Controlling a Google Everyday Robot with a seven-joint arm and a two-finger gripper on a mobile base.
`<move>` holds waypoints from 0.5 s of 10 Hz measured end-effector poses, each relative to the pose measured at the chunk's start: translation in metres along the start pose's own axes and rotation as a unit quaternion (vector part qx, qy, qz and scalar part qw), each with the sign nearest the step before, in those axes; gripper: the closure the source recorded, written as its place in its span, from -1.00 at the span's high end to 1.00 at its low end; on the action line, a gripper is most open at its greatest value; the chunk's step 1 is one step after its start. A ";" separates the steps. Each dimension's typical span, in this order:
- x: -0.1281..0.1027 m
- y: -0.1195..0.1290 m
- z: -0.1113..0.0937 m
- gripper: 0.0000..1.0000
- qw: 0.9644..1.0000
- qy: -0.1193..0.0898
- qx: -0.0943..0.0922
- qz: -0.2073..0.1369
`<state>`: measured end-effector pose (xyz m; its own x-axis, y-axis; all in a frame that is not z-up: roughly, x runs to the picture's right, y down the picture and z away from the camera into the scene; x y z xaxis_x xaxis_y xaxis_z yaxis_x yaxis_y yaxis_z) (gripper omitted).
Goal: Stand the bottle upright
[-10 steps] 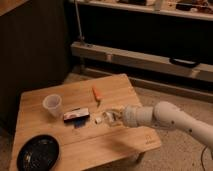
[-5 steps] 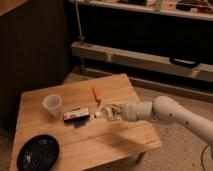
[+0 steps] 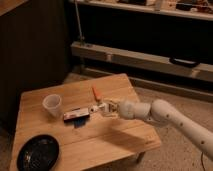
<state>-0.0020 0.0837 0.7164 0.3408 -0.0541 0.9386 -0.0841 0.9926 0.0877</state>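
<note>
now hand (image 3: 101, 108) shut on bottle (image 3: 96, 107), low over table (image 3: 115, 137).

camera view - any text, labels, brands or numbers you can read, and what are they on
None can be read.
bottle, at the tip of the gripper, shut: pale label, too blurred to read.
dark packet beside the bottle: markings too blurred to read.
cup, orange item, black dish, wooden table: no text visible.
</note>
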 end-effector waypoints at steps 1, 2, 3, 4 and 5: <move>0.005 0.002 0.003 -1.00 1.000 -0.007 0.005 0.007; 0.010 0.005 0.002 -1.00 1.000 -0.008 0.010 0.014; 0.013 0.005 0.002 -1.00 1.000 -0.008 0.015 0.018; 0.015 0.005 0.001 -1.00 1.000 -0.007 0.020 0.021; 0.016 0.005 0.001 -1.00 1.000 -0.004 0.020 0.021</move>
<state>0.0021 0.0878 0.7327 0.3279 -0.0142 0.9446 -0.1363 0.9887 0.0621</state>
